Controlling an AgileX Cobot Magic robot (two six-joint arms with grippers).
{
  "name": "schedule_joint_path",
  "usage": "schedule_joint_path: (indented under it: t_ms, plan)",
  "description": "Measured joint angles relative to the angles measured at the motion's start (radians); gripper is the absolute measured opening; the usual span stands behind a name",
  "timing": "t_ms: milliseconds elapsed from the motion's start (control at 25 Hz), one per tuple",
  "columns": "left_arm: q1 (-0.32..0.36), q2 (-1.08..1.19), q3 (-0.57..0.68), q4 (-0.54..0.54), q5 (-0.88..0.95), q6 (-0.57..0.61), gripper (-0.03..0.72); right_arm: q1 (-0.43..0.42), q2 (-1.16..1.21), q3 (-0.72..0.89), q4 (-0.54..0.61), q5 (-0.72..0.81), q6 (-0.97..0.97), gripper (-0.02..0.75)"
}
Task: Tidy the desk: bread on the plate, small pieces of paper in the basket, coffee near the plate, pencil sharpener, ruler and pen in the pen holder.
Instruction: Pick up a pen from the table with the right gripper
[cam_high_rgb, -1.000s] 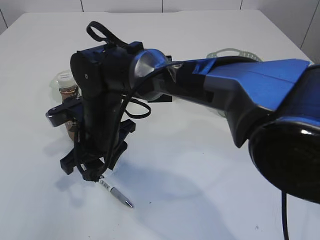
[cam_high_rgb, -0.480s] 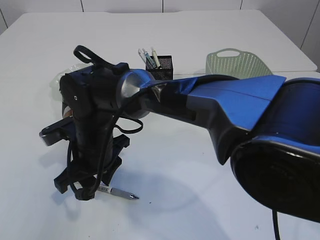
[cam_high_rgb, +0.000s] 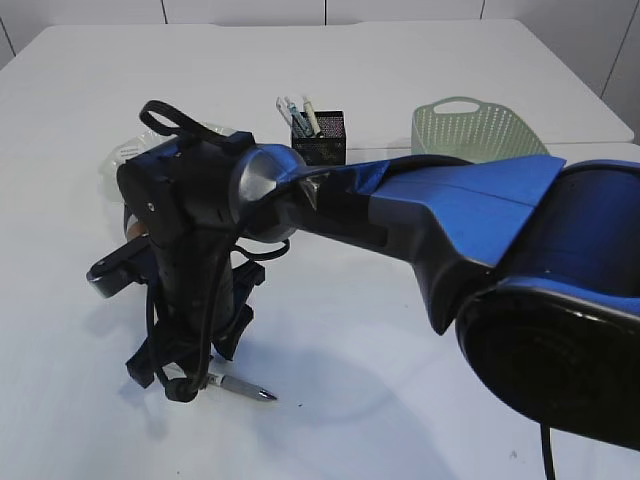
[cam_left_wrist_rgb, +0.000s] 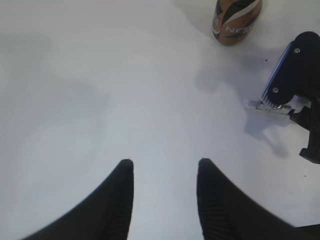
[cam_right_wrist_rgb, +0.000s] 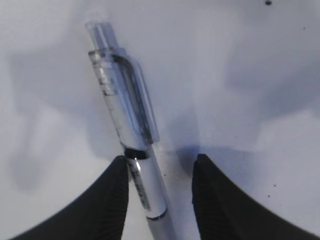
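Note:
A silver pen (cam_high_rgb: 240, 387) with a clear clip lies on the white table at the front left. My right gripper (cam_high_rgb: 185, 385) is down over its rear end. In the right wrist view the pen (cam_right_wrist_rgb: 135, 150) lies between the open fingers (cam_right_wrist_rgb: 160, 161), against the left finger, with a gap to the right finger. My left gripper (cam_left_wrist_rgb: 164, 162) is open and empty above bare table. A brown coffee bottle (cam_left_wrist_rgb: 235, 20) stands beyond it, mostly hidden behind the arm in the exterior view. The black mesh pen holder (cam_high_rgb: 320, 140) holds several pens.
A pale green basket (cam_high_rgb: 475, 130) stands at the back right. A pale plate-like thing (cam_high_rgb: 112, 165) shows behind the right arm at the left, mostly hidden. The blue right arm (cam_high_rgb: 470, 215) crosses the view. In the left wrist view the right gripper (cam_left_wrist_rgb: 292, 75) is at the right.
The right arm lowered, uncovering the pen holder and basket. The pen turned to lie more level. In the last half second the gripper settled lower over the pen's rear end.

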Motion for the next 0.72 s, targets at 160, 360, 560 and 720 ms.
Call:
schedule_joint_path:
  t_ms: [160,360,560,720]
  plan:
    - [0.0,0.0,0.0,0.0,0.0,0.007,0.293,0.004,0.0,0.0,-0.007,0.0,-0.041,0.346]
    - [0.0,0.0,0.0,0.0,0.0,0.01,0.293,0.004,0.0,0.0,-0.016,0.0,-0.078,0.346]
    - [0.0,0.0,0.0,0.0,0.0,0.011,0.293,0.004,0.0,0.0,-0.018,0.0,-0.093,0.269]
    - [0.0,0.0,0.0,0.0,0.0,0.013,0.293,0.004,0.002,0.0,-0.018,0.0,-0.114,0.235]
